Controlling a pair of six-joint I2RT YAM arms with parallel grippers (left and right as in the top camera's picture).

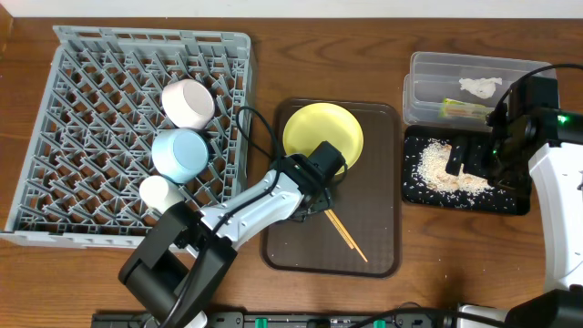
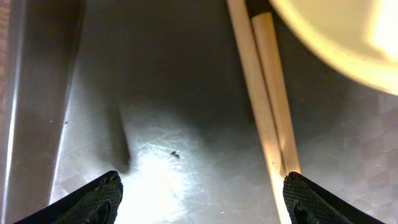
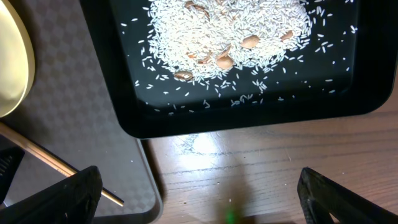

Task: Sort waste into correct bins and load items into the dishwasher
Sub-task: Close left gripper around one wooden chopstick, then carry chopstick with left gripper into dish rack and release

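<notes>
Left gripper (image 2: 202, 199) hangs wide open and empty, low over a brown tray (image 2: 155, 93) with a fine, shiny diamond texture. Two thin pale wooden chopsticks (image 2: 264, 106) lie side by side between its fingers, close to the right one, beside a smooth round yellow plate (image 2: 336, 37). Right gripper (image 3: 205, 199), also wide open and empty, hangs by a shallow black tray (image 3: 249, 121) heaped with rice (image 3: 230, 31). A clear tub (image 1: 428, 68) holds a crumpled tissue (image 1: 479, 87) and a wrapper (image 1: 465, 108). A grey lattice rack (image 1: 91, 164) holds a white bowl (image 1: 188, 103), a blue bowl (image 1: 180, 153) and a cup (image 1: 161, 194).
</notes>
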